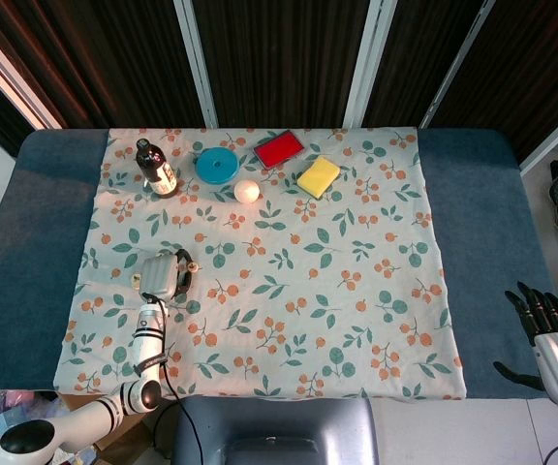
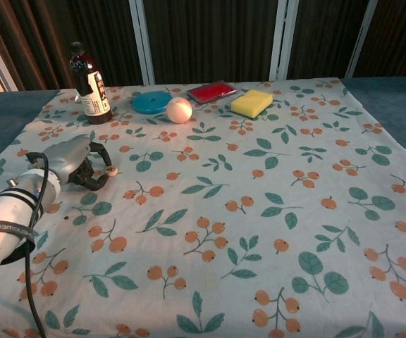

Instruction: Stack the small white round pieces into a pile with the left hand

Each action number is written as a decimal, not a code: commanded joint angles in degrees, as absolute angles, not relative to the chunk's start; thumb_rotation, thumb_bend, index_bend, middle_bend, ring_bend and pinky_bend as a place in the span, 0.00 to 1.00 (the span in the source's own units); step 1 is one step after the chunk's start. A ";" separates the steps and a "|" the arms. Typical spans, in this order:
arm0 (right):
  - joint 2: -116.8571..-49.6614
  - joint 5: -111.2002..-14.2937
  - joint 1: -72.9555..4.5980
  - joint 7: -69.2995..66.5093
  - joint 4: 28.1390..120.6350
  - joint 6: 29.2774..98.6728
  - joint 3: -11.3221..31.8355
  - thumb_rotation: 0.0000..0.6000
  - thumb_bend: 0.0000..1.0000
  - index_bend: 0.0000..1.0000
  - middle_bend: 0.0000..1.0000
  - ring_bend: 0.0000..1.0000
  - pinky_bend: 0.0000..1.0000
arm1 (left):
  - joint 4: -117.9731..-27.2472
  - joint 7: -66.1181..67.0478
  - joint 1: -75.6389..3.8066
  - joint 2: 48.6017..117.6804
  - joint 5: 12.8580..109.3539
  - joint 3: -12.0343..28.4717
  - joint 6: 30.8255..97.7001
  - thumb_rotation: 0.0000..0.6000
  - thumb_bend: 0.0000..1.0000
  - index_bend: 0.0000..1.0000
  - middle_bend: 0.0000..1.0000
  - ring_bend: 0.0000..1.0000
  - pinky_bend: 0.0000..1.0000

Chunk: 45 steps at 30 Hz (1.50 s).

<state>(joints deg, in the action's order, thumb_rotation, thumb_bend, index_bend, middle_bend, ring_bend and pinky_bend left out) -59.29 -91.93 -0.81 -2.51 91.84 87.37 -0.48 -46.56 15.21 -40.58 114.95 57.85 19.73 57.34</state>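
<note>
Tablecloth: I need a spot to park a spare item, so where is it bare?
The tablecloth lies bare across its middle, right side and near edge. The far edge is crowded: bottle, blue disc, ball, red pad, yellow sponge. Avoid the left hand.

- Left hand (image 1: 163, 274) lies low over the bench (image 1: 473, 242), fingers (image 2: 96, 177) curled inward and down; whether they pinch anything cannot be told
- Left forearm slants up from the near left corner
- Right hand (image 1: 550, 334) hangs off the right edge, dark fingers spread, empty
</note>
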 commanded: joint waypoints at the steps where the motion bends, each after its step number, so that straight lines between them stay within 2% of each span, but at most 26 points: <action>1: -59.28 -91.95 -0.80 -2.55 91.85 87.39 -0.50 1.00 0.12 0.00 0.00 0.00 0.00 | -46.60 15.13 -40.62 115.00 57.97 19.72 57.35 1.00 0.41 0.42 1.00 1.00 1.00; 33: -59.04 -92.10 -0.52 -3.23 91.73 87.95 -0.42 1.00 0.12 0.00 0.00 0.00 0.00 | -47.19 16.27 -40.73 114.77 58.12 19.68 56.66 1.00 0.41 0.46 1.00 1.00 1.00; 41: -59.12 -92.16 -0.53 -3.11 91.69 87.92 -0.44 1.00 0.12 0.00 0.00 0.00 0.00 | -46.79 15.78 -40.62 114.38 58.51 19.70 56.97 1.00 0.41 0.56 1.00 1.00 1.00; 45: -59.16 -92.23 -0.53 -2.97 91.73 87.94 -0.46 1.00 0.12 0.00 0.00 0.00 0.00 | -48.00 15.52 -40.18 113.39 59.11 19.54 57.81 1.00 0.41 0.57 1.00 1.00 1.00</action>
